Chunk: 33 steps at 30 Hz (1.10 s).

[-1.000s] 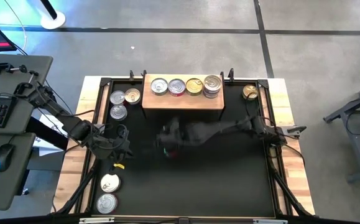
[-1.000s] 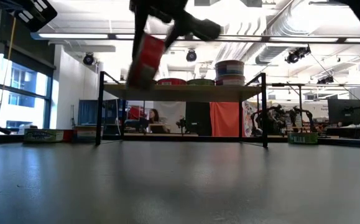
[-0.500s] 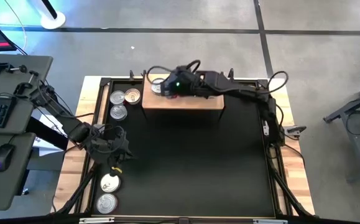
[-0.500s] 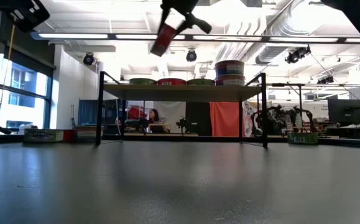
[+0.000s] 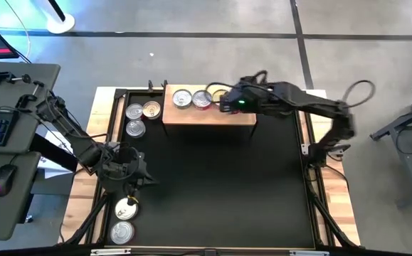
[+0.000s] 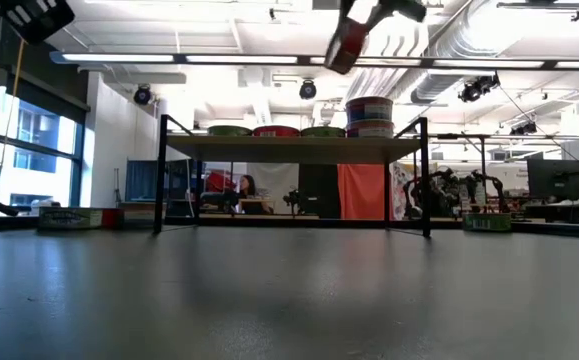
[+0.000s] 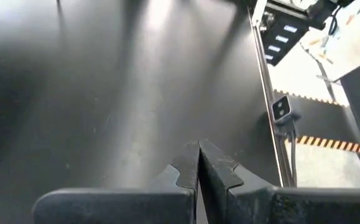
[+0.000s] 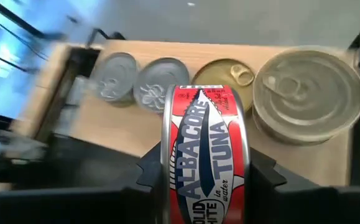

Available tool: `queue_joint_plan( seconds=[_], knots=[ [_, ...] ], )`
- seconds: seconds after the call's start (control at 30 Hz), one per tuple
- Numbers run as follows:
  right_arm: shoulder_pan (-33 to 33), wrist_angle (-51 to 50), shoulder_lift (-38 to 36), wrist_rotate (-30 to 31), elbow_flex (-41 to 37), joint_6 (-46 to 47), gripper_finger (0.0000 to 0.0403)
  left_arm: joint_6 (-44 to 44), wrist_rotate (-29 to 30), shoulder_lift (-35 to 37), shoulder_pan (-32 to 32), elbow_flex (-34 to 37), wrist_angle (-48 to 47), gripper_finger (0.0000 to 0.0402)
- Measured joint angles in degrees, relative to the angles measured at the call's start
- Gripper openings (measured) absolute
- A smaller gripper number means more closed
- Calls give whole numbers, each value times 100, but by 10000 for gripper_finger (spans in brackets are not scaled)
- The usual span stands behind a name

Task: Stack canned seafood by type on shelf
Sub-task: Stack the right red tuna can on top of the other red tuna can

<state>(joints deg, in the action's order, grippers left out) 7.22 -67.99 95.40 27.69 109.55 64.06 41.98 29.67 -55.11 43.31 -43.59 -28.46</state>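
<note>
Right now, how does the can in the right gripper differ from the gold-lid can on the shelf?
The red tuna can hangs on its edge in the right gripper, above the shelf; the gold-lid can lies flat on the shelf, lid up. The red tuna can turns its red label with the words ALBACORE TUNA to the wrist camera; the gold-lid can shows only its gold lid with a pull tab. Both are round, flat tins.

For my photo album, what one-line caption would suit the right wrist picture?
The right gripper holds a red albacore tuna can on edge above the wooden shelf, where four tins lie.
</note>
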Motion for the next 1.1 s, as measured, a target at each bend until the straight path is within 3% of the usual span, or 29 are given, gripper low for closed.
queue_joint_plan(
  seconds=[0.17,0.23,0.3,0.47,0.7,1.1],
  knots=[
    [268,3776,-893,-698,-2167,155,116,88,282,-35,0,0,214,0],
    [344,5066,-861,-766,-2580,175,116,92,398,-33,-7,0,254,0],
    [381,5567,-603,-639,-2673,362,116,56,461,-29,-32,0,256,0],
    [463,5723,384,-262,-2478,1041,116,-52,457,-29,-59,0,270,0],
    [732,5941,1206,100,-1663,1307,116,-3,448,-29,-59,0,264,0],
    [780,4864,1431,397,-1213,1605,116,-155,446,-29,-59,0,252,0]
  ],
)
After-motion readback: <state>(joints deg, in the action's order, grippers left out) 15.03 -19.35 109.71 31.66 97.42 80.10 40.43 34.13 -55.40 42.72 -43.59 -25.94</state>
